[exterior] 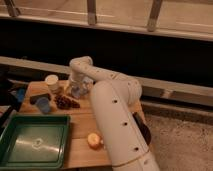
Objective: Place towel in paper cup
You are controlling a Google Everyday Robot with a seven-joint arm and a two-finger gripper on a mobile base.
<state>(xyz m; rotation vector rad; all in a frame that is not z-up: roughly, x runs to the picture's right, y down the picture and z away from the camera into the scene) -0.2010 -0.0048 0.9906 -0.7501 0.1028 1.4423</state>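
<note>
The robot's white arm (pixel 112 107) reached left across the wooden desk (pixel 82 125), its pincer (pixel 73 88) low over the far edge, just right of the paper cup (pixel 52 82). A pale bluish towel (pixel 83 92) sat bunched right at the pincer; I could not tell whether the pincer was apart, together or clamped on it. A dark reddish cluster (pixel 65 102) lay just in front, a small blue cup (pixel 43 104) beside it. A green tray (pixel 55 120) filled the near left corner, and an orange fruit (pixel 94 141) lay near the arm's base.
</note>
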